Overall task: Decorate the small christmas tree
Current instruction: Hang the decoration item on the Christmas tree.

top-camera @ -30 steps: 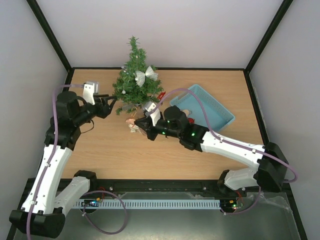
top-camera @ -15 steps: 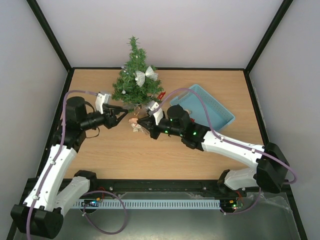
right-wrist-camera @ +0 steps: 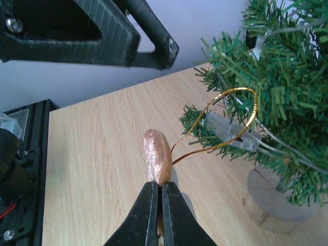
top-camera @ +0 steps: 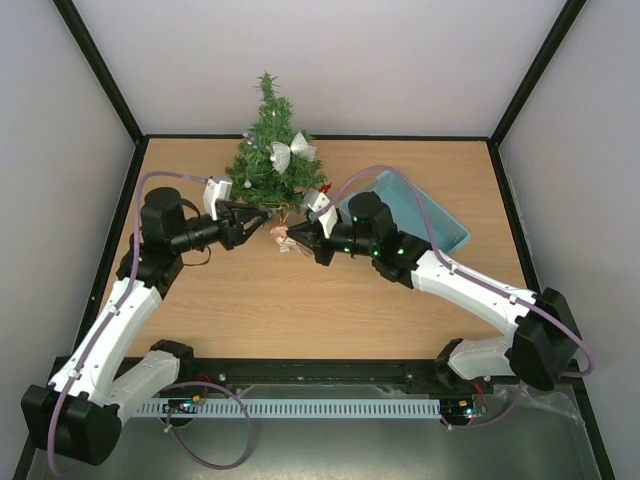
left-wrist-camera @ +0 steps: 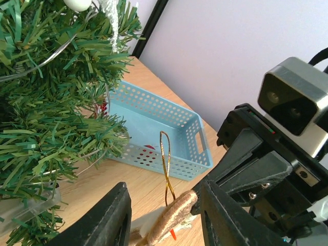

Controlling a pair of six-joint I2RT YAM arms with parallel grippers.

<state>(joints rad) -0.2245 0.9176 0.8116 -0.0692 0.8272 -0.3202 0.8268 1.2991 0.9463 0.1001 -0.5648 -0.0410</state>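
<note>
A wooden counter (top-camera: 300,310) with a light oak grain fills the middle of the enclosure. Plain pale grey-lilac walls (top-camera: 350,60) rise behind it and on both sides, joined by black posts (top-camera: 98,70) at its far corners. Along its near edge run a black rail (top-camera: 320,372) and a white slotted cable duct (top-camera: 320,408). The light is soft and even.

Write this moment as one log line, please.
right gripper: shut on glitter ornament | left gripper: open, flanking gold loop | small christmas tree: alongside
</note>
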